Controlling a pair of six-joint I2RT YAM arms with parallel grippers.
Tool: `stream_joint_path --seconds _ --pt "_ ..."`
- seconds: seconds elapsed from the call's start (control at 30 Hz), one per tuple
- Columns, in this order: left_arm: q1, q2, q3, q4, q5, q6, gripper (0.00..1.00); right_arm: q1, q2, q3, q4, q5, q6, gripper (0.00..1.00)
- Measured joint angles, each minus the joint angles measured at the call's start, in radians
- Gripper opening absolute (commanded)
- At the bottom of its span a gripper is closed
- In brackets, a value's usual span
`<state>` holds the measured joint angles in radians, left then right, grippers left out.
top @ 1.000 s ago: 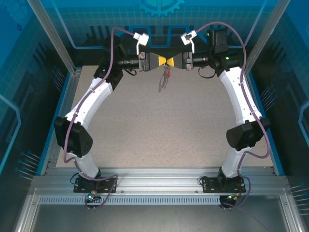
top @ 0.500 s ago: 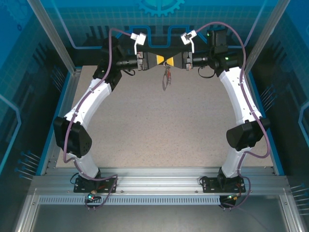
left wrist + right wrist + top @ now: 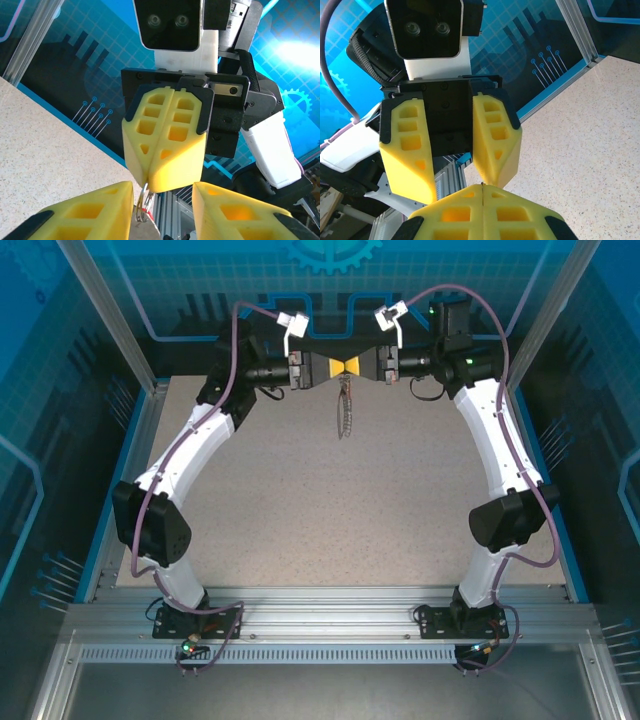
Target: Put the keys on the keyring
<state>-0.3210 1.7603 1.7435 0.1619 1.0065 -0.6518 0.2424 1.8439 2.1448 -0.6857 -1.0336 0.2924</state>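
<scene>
At the upper centre of the top view, the right gripper (image 3: 148, 184) is pinched closed on the keyring (image 3: 345, 410), which dangles over the speckled table (image 3: 300, 500). The left gripper (image 3: 459, 190) faces it tip to tip, fingers spread, holding nothing.

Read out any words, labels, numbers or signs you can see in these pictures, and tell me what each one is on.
No readable text in any view.
Back wall: a gear drawing and circuit-style lines, no letters or numbers.
Keyring: too small to tell whether it bears any marking.
</scene>
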Motion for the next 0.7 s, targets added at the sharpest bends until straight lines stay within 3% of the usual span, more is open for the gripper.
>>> stream_joint_path --seconds 0.6,0.7 --pt "-0.004 0.0 0.0 -0.006 0.005 0.005 0.0 0.001 -0.015 -0.005 0.006 -0.018 0.006 0.0" --pt "-0.004 0.0 0.0 -0.006 0.004 0.003 0.0 0.001 -0.015 -0.005 0.006 -0.018 0.008 0.02"
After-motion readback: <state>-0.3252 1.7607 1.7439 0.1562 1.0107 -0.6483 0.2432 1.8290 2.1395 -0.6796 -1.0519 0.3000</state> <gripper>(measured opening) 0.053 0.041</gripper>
